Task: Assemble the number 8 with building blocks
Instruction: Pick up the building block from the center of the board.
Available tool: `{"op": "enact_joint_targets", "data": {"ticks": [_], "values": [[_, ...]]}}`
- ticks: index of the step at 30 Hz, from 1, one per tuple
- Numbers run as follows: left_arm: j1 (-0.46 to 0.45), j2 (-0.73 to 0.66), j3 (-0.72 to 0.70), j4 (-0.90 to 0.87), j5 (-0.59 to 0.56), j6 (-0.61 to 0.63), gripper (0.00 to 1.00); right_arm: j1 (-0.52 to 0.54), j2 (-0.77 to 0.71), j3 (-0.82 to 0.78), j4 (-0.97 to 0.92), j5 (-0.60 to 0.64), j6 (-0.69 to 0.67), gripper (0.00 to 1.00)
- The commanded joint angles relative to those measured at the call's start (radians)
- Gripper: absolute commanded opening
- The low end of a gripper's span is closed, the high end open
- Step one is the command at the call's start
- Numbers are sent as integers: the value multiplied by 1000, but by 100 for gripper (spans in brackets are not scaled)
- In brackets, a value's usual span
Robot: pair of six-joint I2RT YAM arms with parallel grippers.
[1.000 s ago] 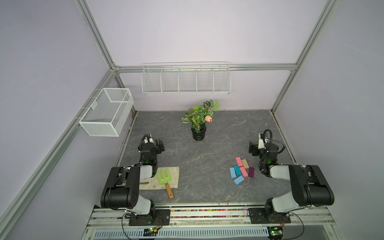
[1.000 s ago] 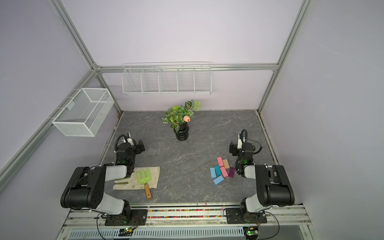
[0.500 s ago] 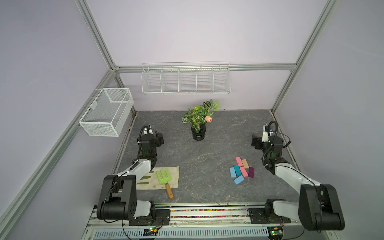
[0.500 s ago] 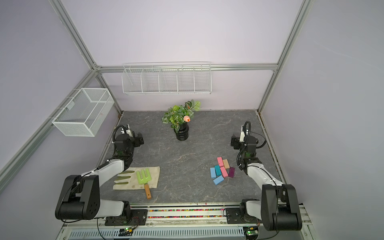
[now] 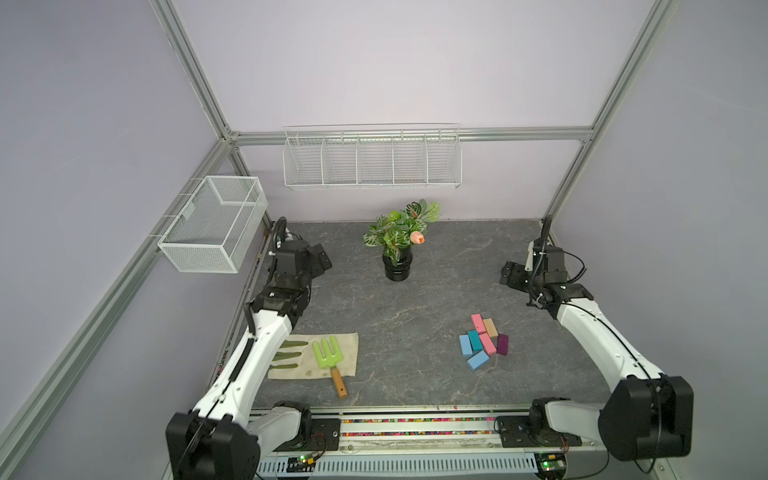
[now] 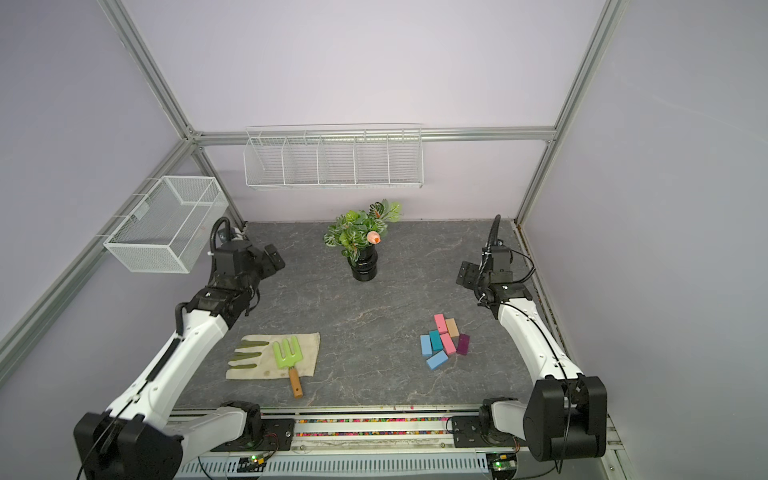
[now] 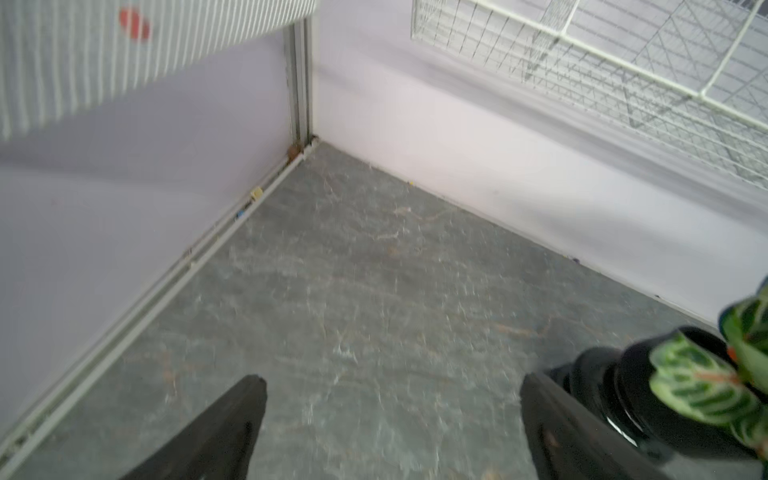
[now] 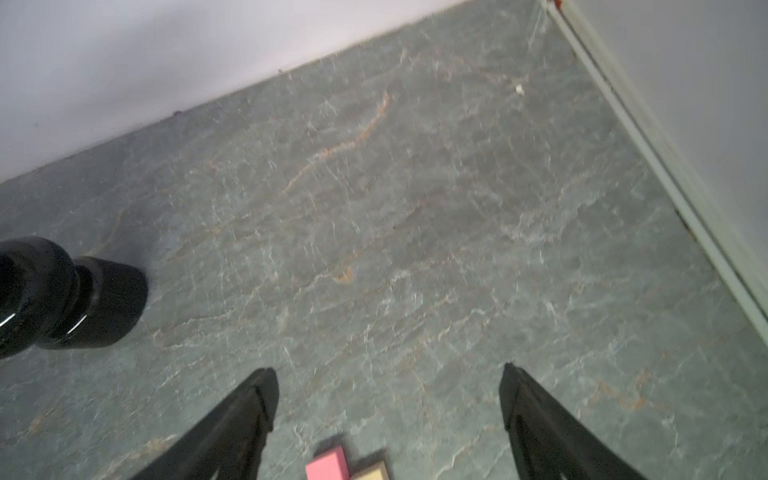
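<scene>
Several building blocks (image 5: pixel 482 341) lie flat in a loose cluster at the right front of the grey table, seen in both top views (image 6: pixel 444 340): two pink, two light blue, one teal, one tan, one dark purple. No number 8 is in view. My right gripper (image 5: pixel 510 277) hangs open behind the cluster, near the right wall. In the right wrist view the right gripper (image 8: pixel 387 370) holds nothing, and a pink block (image 8: pixel 328 467) and the tan block (image 8: pixel 372 474) show at the frame's edge. My left gripper (image 5: pixel 321 261) is open and empty over bare table (image 7: pixel 390 380) at the back left.
A potted plant (image 5: pixel 397 249) in a black vase stands at the back middle. A green garden fork (image 5: pixel 328 357) lies on a beige glove (image 5: pixel 349 345) at the front left. Wire baskets hang on the left wall (image 5: pixel 214 224) and the back wall (image 5: pixel 372 158).
Both arms have lifted their grippers higher over the table, wrists raised. The blocks, fork and plant have not moved. Both grippers stayed open.
</scene>
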Motion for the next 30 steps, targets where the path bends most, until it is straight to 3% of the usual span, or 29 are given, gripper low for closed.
{"op": "enact_joint_targets", "data": {"ticks": [1, 5, 10, 12, 15, 17, 20, 23, 30], "values": [[-4, -187, -138, -36, 56, -157, 100, -2, -13, -4, -111, -95, 73, 89], [-4, -391, -223, -101, 38, -191, 99, 30, -28, -21, -152, -111, 22, 89], [-15, -208, -89, -381, 112, -181, 100, 100, 65, 19, -251, -90, -22, 93], [-82, -142, -77, -387, 107, -181, 100, 126, 84, 9, -254, -70, -23, 99], [-211, -57, -57, -394, 13, -214, 92, 167, 116, -4, -251, -62, -15, 93], [-244, -15, -51, -386, 9, -243, 88, 180, 141, -12, -248, -67, -17, 91], [-262, -9, -77, -337, 23, -277, 100, 195, 176, -19, -243, -55, -22, 80], [-269, -28, -97, -301, 20, -292, 100, 213, 219, -17, -235, -55, -28, 70], [-269, -11, -70, -338, 8, -284, 100, 264, 290, -7, -214, -55, -35, 64]]}}
